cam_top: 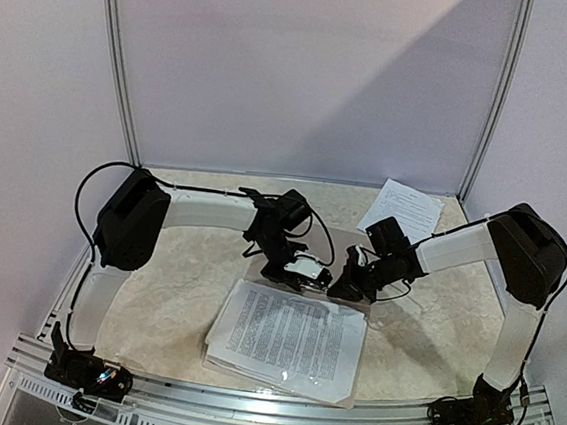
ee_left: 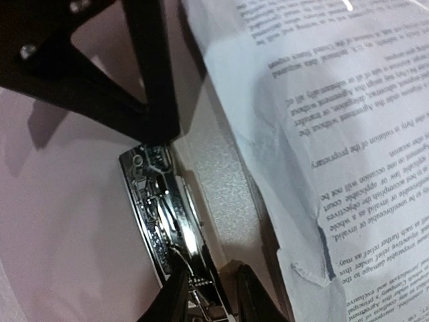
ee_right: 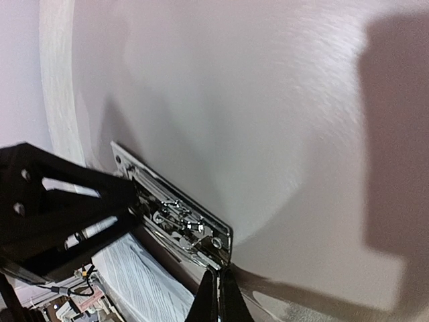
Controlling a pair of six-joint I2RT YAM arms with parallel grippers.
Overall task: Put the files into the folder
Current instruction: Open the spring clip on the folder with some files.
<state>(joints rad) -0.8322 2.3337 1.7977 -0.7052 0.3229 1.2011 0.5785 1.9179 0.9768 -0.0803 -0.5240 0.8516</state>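
Left tool [ee_left: 214,298] clamped on metal clip [ee_left: 164,221]; right tool [ee_right: 216,295] closed tight, tips at clip's corner. Printed files [cam_top: 286,338] lie on folder [cam_top: 256,272] just beside both tools. Risk: clip slips from grip, snaps down, creasing sheets.

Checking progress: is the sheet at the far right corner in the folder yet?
Out: the sheet lies alone on the table, right by the folder's far right corner.

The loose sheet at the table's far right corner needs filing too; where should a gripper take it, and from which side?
Probably the free left edge of the loose sheet, coming from the middle of the table. It lies flat, the walls close its far and right sides, and the right arm covers part of its near edge.
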